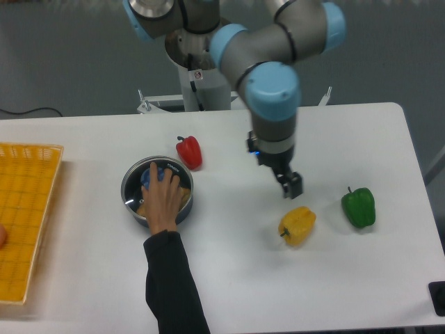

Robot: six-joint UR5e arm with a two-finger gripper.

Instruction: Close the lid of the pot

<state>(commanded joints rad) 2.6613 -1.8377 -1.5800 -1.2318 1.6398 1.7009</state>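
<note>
The pot (132,188) stands left of centre on the white table, and the glass lid (154,171) lies flat on top of it. Its blue knob (148,178) shows partly under a person's hand (163,200), which rests on the lid. The person's dark sleeve (170,278) comes from the front edge and hides the pot's handle. My gripper (290,185) hangs well to the right of the pot, high above the table behind the yellow pepper, open and holding nothing.
A red pepper (189,152) sits just behind and to the right of the pot. A yellow pepper (297,225) and a green pepper (359,207) lie to the right. An orange basket (28,216) fills the left edge.
</note>
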